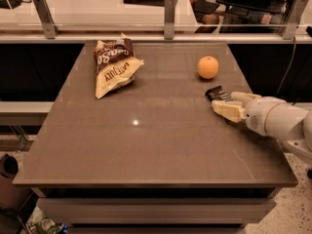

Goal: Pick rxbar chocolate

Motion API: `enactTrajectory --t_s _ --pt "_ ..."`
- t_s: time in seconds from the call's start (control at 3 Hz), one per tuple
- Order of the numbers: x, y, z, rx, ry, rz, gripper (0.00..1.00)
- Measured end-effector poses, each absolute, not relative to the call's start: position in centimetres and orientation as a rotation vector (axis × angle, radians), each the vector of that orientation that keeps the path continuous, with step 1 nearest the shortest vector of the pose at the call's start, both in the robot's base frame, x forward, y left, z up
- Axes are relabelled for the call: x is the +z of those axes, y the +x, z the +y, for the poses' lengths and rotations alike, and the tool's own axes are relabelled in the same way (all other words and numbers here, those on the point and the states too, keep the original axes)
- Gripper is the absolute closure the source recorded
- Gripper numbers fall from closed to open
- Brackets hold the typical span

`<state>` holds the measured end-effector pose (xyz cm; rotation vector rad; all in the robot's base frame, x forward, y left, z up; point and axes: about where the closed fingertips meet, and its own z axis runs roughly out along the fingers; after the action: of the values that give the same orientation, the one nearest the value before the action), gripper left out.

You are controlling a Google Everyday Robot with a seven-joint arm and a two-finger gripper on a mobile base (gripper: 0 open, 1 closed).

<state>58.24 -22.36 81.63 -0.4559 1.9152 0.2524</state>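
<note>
Chocolate bar (216, 92) flat on surface (146, 145), near right edge, just in front of orange (208, 67). Gripper (224, 104) low at bar's near end; nearly closed. Bar likely light and thin, wrapper slick and crinkly. Pinch across narrow width.

Black rxbar chocolate (216, 92), white lettering, lying flat, at pincer (225, 103) tip
</note>
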Motion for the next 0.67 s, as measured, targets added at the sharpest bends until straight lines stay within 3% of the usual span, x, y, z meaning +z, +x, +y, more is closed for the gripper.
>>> enactTrajectory --t_s 0.33,0.67 --pt "81.82 58.25 -22.35 0.252 -0.456 1.915 1.00" --pt "81.83 58.25 -22.34 0.253 -0.456 1.915 1.00"
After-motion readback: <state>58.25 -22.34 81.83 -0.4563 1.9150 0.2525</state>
